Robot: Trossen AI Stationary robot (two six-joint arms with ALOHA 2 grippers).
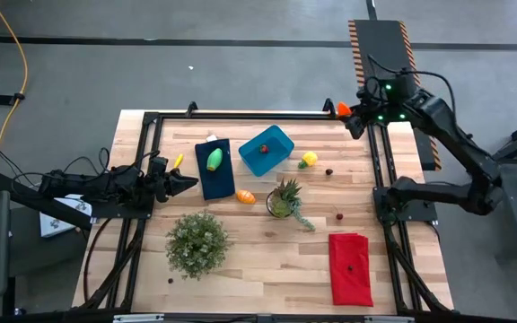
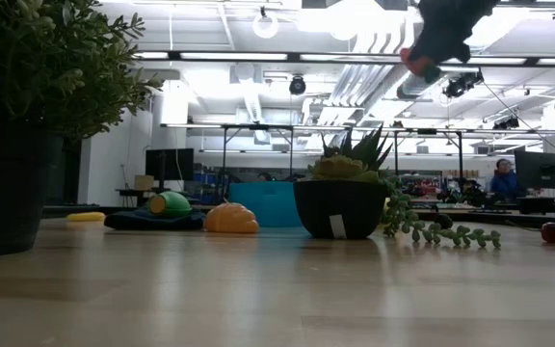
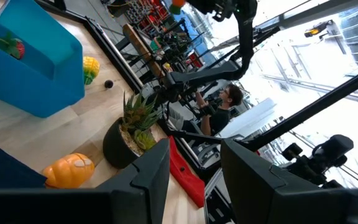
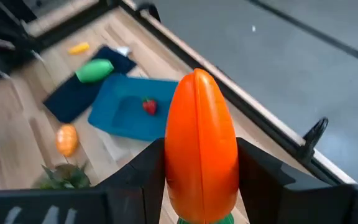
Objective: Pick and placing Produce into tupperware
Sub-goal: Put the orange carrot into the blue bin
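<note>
Two claws: the left claw [image 1: 189, 183] and the right claw [image 1: 341, 109], which grips one orange carrot [image 4: 201, 146]. One blue tub [image 1: 266, 149] holds one small red piece [image 1: 264, 149]. Loose on the surface [image 1: 258, 269]: one green oval [image 1: 214, 160], one orange oval [image 1: 246, 196], one pineapple [image 1: 309, 159]. Two potted plants, two cloths.

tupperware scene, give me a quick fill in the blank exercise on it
1. The right gripper is shut on the ____.
2. Inside the tupperware lies a small ____ item.
3. The green oval rests on the dark blue ____.
4. The left gripper holds ____.

Missing words: carrot; red; cloth; nothing
</note>
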